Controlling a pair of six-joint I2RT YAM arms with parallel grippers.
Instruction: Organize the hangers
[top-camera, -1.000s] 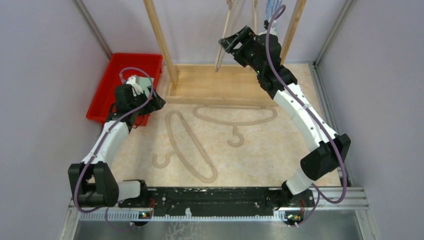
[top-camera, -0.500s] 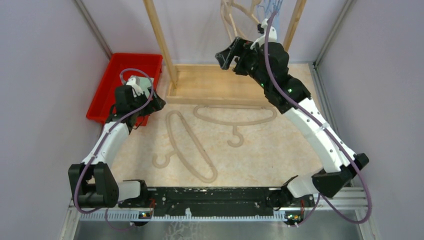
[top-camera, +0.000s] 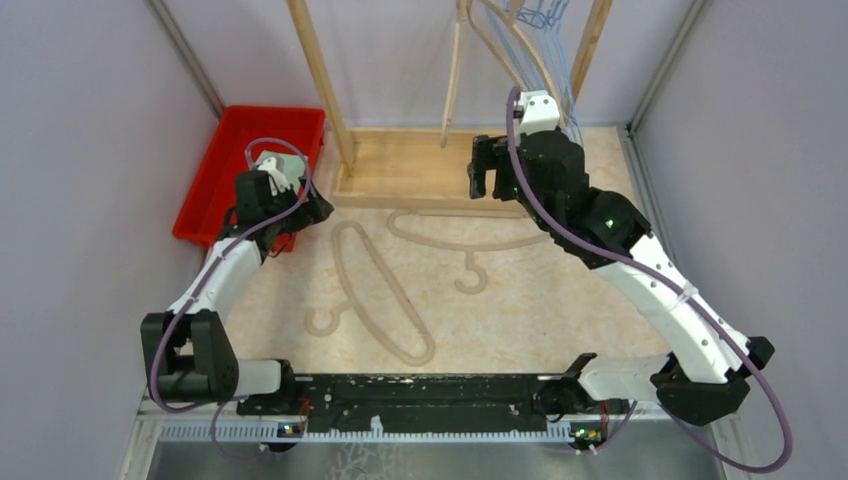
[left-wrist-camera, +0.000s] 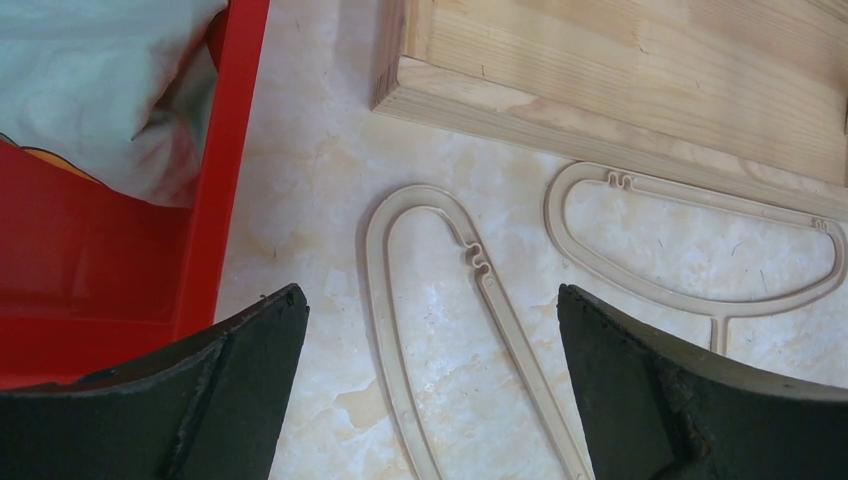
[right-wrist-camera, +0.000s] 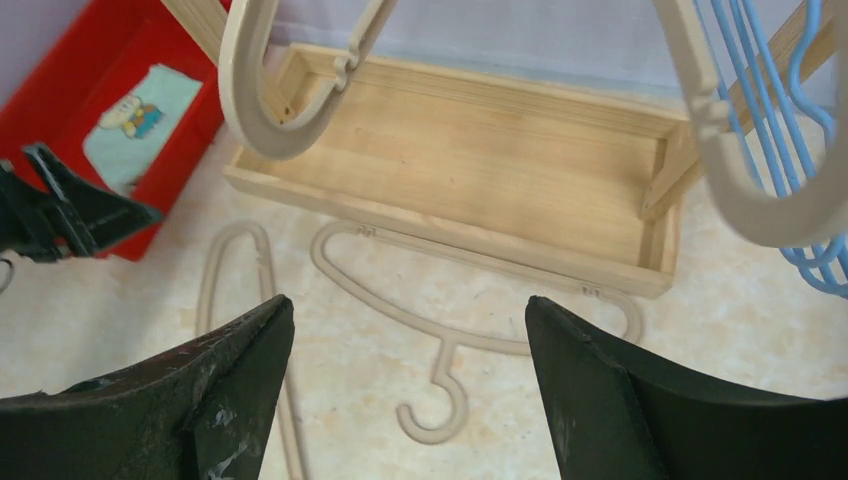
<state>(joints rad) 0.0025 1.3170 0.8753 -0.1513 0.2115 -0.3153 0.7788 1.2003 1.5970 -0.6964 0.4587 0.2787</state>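
Two beige hangers lie flat on the table. One (left-wrist-camera: 377, 300) runs lengthwise below my left gripper (left-wrist-camera: 430, 292), whose jaws stand wide open and empty above it, next to the red bin. The other (right-wrist-camera: 442, 358) lies along the front of the rack base with its hook toward me, below my right gripper (right-wrist-camera: 407, 300), which is also open and empty. In the top view that gripper (top-camera: 484, 180) hovers over the rack base. More beige hangers (right-wrist-camera: 245, 110) and light-blue wire hangers (right-wrist-camera: 820, 262) hang from the rack above it.
The wooden frame rack has a tray-like base (top-camera: 420, 170) and two tall posts, one at each end. A red bin (top-camera: 215, 190) with a pale cloth (left-wrist-camera: 100, 80) in it stands at the back left. Grey walls close in both sides.
My right arm has come down and back from the hanging hangers, with its jaws wider apart. The beige hangers on the rack have swung. The left arm has barely moved.
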